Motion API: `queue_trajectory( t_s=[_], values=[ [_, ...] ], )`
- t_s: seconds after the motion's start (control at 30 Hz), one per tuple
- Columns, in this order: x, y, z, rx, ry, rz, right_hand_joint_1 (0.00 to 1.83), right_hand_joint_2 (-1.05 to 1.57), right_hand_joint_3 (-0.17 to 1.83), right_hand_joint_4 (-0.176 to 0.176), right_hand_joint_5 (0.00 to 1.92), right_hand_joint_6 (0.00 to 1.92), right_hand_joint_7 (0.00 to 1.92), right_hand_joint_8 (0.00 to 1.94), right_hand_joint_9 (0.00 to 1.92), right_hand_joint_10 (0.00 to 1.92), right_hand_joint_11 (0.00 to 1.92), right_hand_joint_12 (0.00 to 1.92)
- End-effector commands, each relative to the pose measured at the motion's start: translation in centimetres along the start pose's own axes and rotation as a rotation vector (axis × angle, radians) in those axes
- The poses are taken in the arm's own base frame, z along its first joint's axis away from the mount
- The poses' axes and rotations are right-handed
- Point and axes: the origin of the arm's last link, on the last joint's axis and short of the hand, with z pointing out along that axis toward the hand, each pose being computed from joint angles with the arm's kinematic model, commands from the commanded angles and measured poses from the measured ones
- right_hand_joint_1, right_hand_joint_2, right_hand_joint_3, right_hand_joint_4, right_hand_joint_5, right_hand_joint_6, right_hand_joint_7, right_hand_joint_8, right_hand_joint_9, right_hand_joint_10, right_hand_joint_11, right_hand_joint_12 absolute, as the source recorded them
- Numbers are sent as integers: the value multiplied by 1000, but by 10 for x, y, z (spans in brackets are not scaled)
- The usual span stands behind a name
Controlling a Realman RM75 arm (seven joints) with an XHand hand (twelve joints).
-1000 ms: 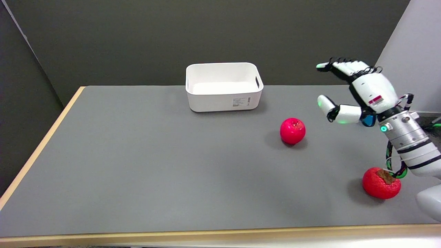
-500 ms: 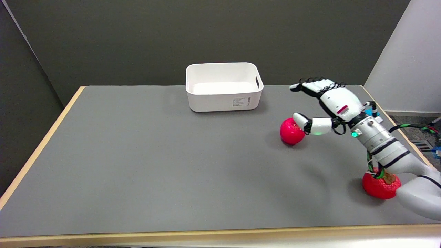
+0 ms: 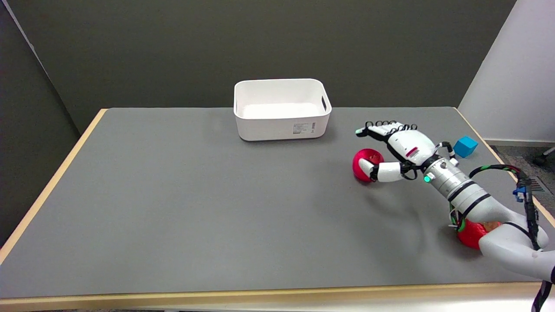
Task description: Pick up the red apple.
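**Right hand spread around the apple, grasp not closed**

Where the grey-topped table with pale wooden edging (image 3: 173, 208) carries the glossy round red apple (image 3: 363, 161), right of centre and a little beyond the table's middle line, sitting on the grey surface with a faint shadow beneath. Reaching in from the lower right along a white and silver forearm, the black-and-white many-fingered right hand (image 3: 396, 149), palm still a gap away to the right of the apple. Fingers (image 3: 381, 129) held apart and stretched leftward above and behind the fruit, tips clear of its top. Thumb (image 3: 379, 170) curved across the apple's near right side, overlapping it in the head view; actual contact between thumb and skin impossible to confirm from this angle. Apple thus lodged in the gap between thumb below and fingers above, top exposed, lower part partly hidden by the thumb. Hand spread wide, nothing gripped, apple not lifted off the table.

Beyond and to the left, a white rectangular plastic bin with a label on its front wall (image 3: 282, 125), well apart from the apple. Near the far right edge, a small bright blue cube (image 3: 465, 146), just behind the wrist. At the lower right, a wrinkled red-orange fruit with a brown top (image 3: 470, 232), largely covered by the arm's elbow.
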Motion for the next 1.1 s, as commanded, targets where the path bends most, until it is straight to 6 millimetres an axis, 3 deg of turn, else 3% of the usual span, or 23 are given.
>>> queue_trajectory(
  t_s=[0.03,0.43,0.53,0.6,0.7,0.73,0.77,0.8,0.87,0.9,0.97,1.0,1.03,1.1],
  values=[
    [-43,0,4,-59,-124,40,266,676,906,142,255,522,347,364,292,705,225,1290],
    [-38,-3,6,-43,-96,34,316,678,910,141,254,520,344,362,290,701,222,1282],
    [-36,-4,6,-35,-86,33,496,672,968,140,249,537,336,382,296,710,222,1304],
    [-35,-5,6,-31,-79,33,714,714,947,140,262,582,349,396,324,752,248,1329],
    [-34,-6,6,-23,-69,33,840,786,932,142,255,699,402,444,369,817,292,1362],
    [-31,-27,6,25,-40,106,898,837,911,146,246,799,446,490,396,859,326,1386],
    [-26,-62,3,102,1,241,925,865,901,147,242,870,473,548,424,900,340,1397],
    [-32,-8,7,-12,-52,30,942,887,893,148,241,941,497,625,458,950,348,1403],
    [-30,-8,7,-8,-43,26,1005,927,877,152,257,1123,513,850,535,1058,389,1431],
    [-29,-8,7,-5,-34,26,1035,1038,673,93,304,1346,558,1082,573,1125,436,1476],
    [-26,-9,7,0,-19,27,1100,1286,170,-64,414,1784,666,1520,637,1274,538,1576],
    [-22,-9,8,4,-4,29,1220,1267,129,-104,429,1729,672,1485,680,1448,571,1590],
    [-19,-10,9,8,8,28,1310,1247,105,-131,448,1681,681,1450,714,1578,600,1597],
    [-10,-11,11,21,44,22,1312,1204,156,-112,507,1634,714,1377,739,1578,633,1574]
  ],
)
